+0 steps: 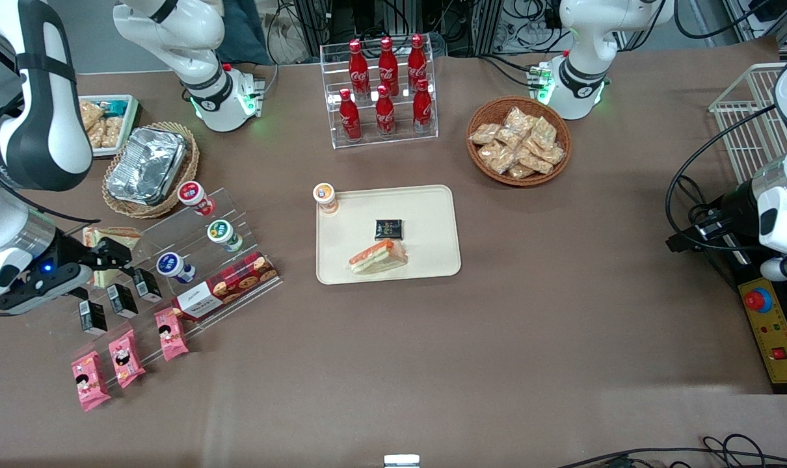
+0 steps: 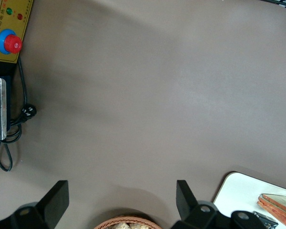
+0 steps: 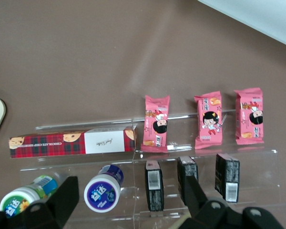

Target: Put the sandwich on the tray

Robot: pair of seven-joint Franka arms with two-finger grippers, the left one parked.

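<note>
Front view records the sandwich (image 1: 378,257) already lying on the tray (image 1: 432,260); gripper (image 1: 117,255) hangs open above the acrylic rack (image 1: 192,279), well apart; descent risks toppling the black cartons (image 1: 121,300).

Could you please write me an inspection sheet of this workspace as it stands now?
Surface: brown cloth-covered table.
Job's things: clear-wrapped triangular sandwich with orange-red edge lies on the cream rectangular plastic tray.
Clutter: small black packet and an orange-capped cup also on tray; second wrapped sandwich on clear acrylic rack; pink snack packets; red tartan biscuit box; rack of red cola bottles; wicker basket.
Grippers: right arm's black gripper, jaws open, above the rack, holding nothing.
Cables: black cable near the emergency-stop box.
Surroundings: white wire basket.
</note>
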